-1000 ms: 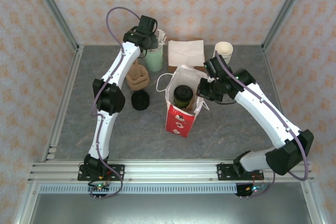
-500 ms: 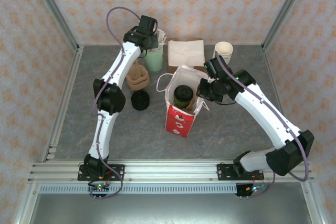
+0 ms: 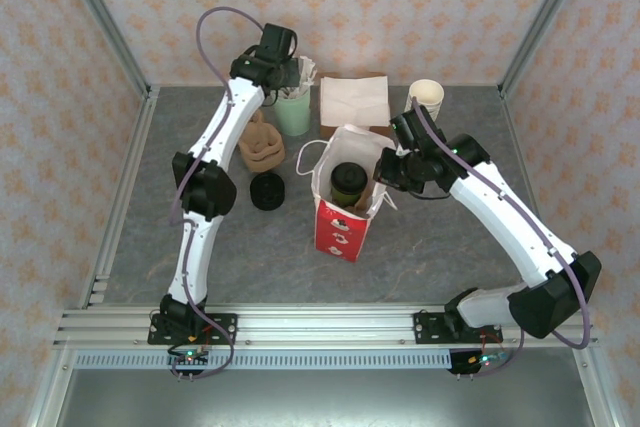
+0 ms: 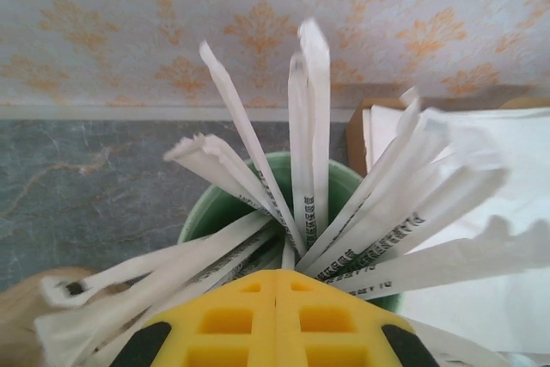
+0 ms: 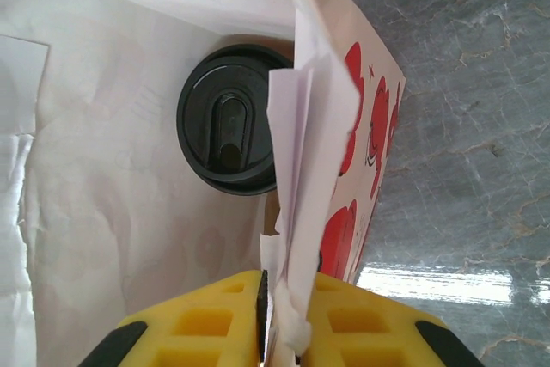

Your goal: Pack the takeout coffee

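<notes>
1. Barely any change: left gripper (image 3: pixel 285 72) has lifted slightly over the green straw cup (image 3: pixel 294 117) behind the red-and-white paper bag (image 3: pixel 338 232). Its jaws are pressed together; cannot tell if a straw (image 4: pixel 309 126) is pinched.
2. Meanwhile right gripper (image 5: pixel 279 294) stays clamped on the bag's rim, holding it open.
3. So takeout coffee (image 3: pixel 347 183) sits upright inside the bag; packing looks nearly done.
</notes>
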